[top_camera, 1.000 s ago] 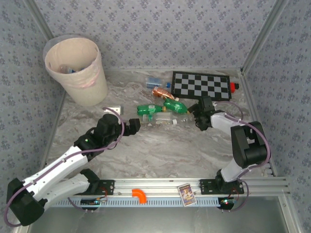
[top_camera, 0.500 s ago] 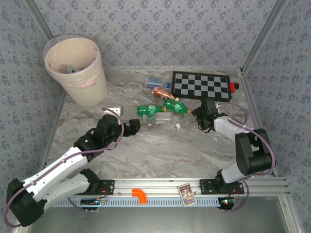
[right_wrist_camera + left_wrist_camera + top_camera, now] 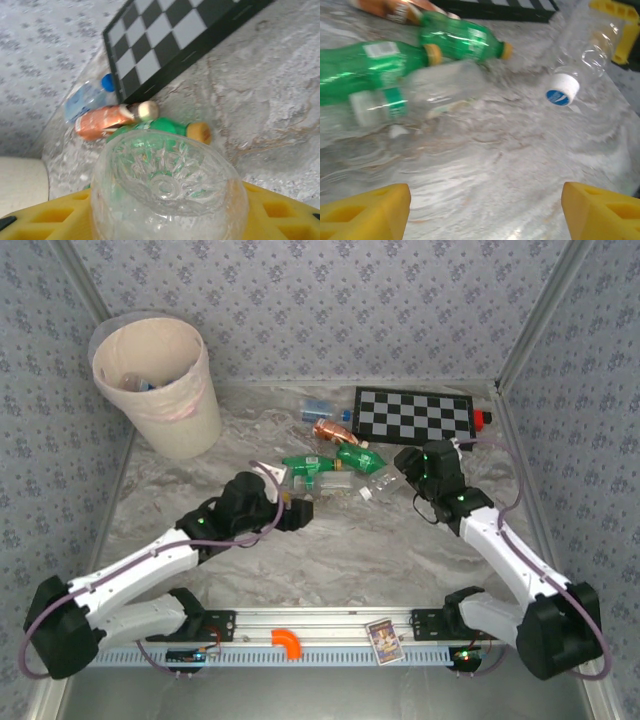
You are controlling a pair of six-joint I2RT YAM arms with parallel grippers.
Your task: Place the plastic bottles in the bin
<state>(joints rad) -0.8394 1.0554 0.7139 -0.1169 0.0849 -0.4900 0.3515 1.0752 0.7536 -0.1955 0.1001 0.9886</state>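
The bin stands far left of the checkerboard, with at least one bottle inside; I can't count more.

My left gripper hangs wide open and empty, near-left of the board. I'd bring it past the clear green-banded bottle to the one in my right gripper before closing.

Below the board's left corner I count two green bottles, one orange bottle and one blue-capped bottle.

Just below the board, my right gripper is clamped on the base of a clear white-capped bottle. I'd pass it to my left gripper. That makes six bottles outside the bin.
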